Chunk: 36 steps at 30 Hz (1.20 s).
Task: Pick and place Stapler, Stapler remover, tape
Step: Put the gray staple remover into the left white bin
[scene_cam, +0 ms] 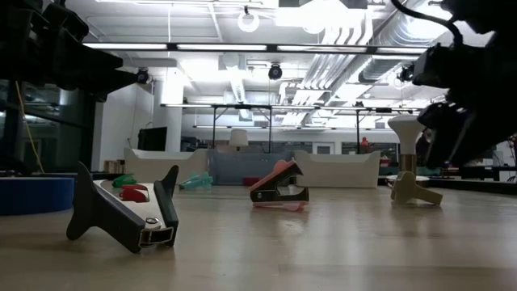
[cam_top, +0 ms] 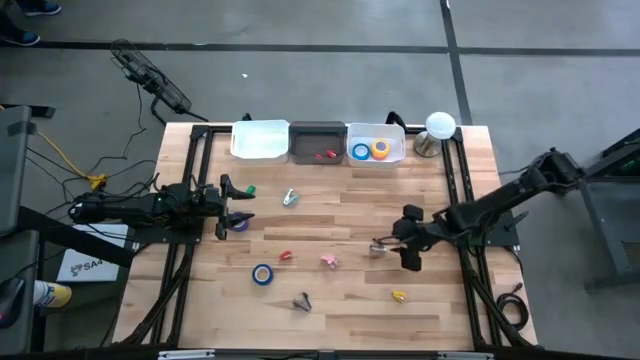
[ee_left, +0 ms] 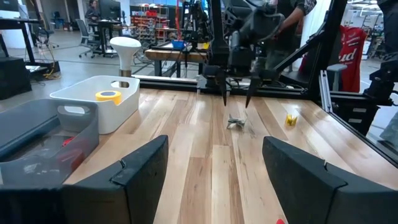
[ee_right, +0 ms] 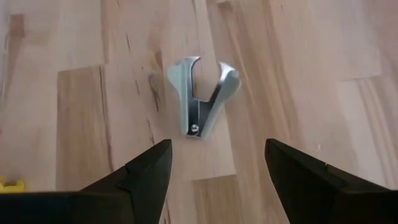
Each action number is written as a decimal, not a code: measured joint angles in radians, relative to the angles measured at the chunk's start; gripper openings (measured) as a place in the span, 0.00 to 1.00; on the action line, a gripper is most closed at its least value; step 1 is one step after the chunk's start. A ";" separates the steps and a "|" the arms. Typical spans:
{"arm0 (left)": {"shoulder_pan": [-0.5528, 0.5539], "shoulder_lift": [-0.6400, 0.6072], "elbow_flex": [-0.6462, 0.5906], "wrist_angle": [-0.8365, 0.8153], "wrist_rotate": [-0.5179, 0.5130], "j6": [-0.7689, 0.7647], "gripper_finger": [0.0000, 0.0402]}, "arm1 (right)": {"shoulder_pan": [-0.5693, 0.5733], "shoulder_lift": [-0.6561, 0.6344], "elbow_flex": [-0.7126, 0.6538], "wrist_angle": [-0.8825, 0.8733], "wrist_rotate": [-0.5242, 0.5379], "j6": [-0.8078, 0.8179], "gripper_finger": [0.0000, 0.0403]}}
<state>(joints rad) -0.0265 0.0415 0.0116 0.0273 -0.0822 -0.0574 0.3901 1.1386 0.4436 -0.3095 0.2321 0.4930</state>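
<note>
Hovering my right gripper [ee_right: 214,165], jaws spread, over a silvery staple remover [ee_right: 202,96]; my left gripper [cam_top: 232,207] waits open, apparently beside purple tape [cam_top: 241,224].

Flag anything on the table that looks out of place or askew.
Nothing looks spilled or broken. The loose items are simply scattered: a blue tape roll, and small staple removers, including the silver one lying flat under the open right tool. Two tape rolls already sit in the white bin.
</note>
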 joint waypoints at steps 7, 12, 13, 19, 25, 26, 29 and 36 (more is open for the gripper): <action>0.000 0.000 0.000 0.000 0.000 0.000 0.64 | 0.049 0.131 -0.001 0.142 0.032 -0.001 0.62; 0.000 0.000 0.000 0.000 0.000 0.000 0.64 | 0.050 0.233 -0.001 0.221 0.054 0.005 0.62; 0.000 0.000 0.000 0.000 0.000 0.000 0.64 | 0.050 0.250 -0.001 0.240 0.055 0.005 0.62; 0.000 0.000 0.000 0.000 0.000 0.000 0.64 | 0.050 0.321 0.001 0.328 0.063 0.008 0.61; 0.000 0.000 0.000 0.000 0.000 0.000 0.64 | 0.049 0.326 0.002 0.336 0.091 0.032 0.52; 0.000 0.000 0.000 0.000 0.000 0.000 0.64 | 0.049 0.326 0.002 0.336 0.092 0.029 0.50; 0.000 0.000 0.000 0.000 0.000 0.000 0.64 | 0.049 0.326 0.002 0.332 0.095 0.026 0.44; 0.000 0.000 0.000 0.000 0.000 0.000 0.64 | 0.048 0.326 0.002 0.326 0.099 0.024 0.26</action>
<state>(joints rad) -0.0264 0.0415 0.0116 0.0277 -0.0822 -0.0574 0.4385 1.4643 0.4454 0.0169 0.3309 0.5167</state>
